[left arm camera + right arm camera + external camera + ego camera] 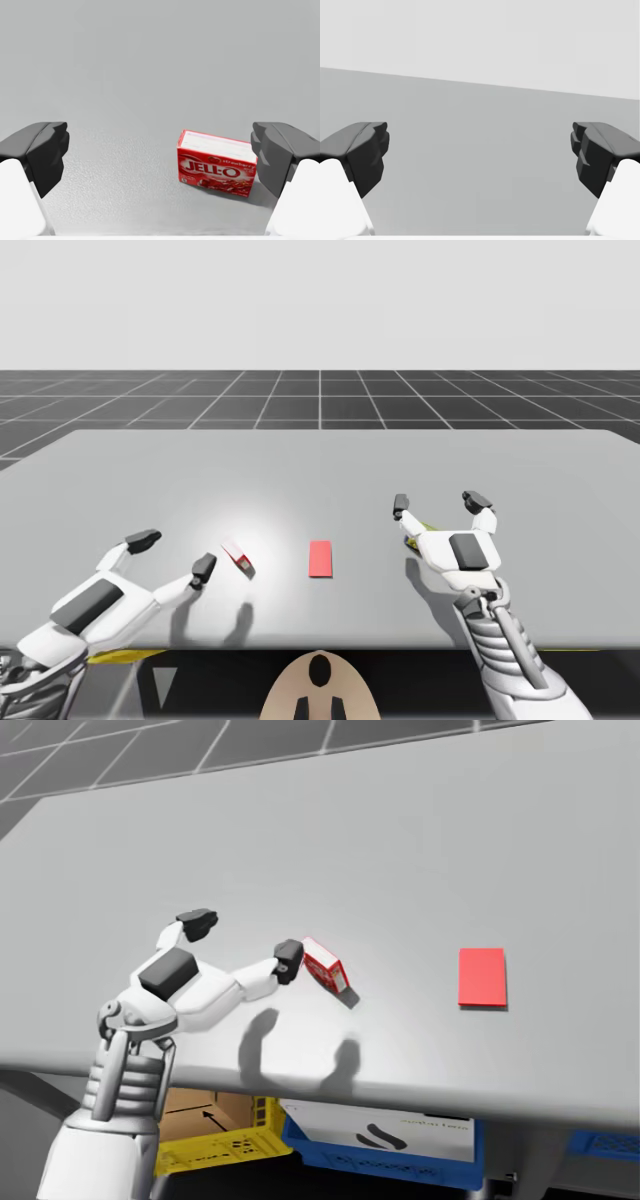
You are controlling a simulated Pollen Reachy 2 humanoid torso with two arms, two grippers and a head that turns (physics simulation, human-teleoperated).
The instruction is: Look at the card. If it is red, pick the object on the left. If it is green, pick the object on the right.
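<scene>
In the high view, nearest you, the left gripper (173,553) hangs low over the table (320,465) near its front edge, jaws spread wide. The box (238,558), small and red, sits just beside its inner finger. The card (320,559) is red and lies flat near the box, on the side away from that gripper. Past the card, the right gripper (438,504) also has its jaws spread, with nothing between them.

In the head view you see the left gripper (243,941) side-on, one fingertip just beside the box (325,965), and the card (482,977) apart from both. Under the table stand a yellow crate (215,1145) and a blue crate (380,1160).

In the left wrist view the box (216,164) stands on a long edge between the open fingers (42,150), close to one and well apart from the other. You cannot tell whether it touches.

In the right wrist view the spread fingers (362,150) frame bare table.
</scene>
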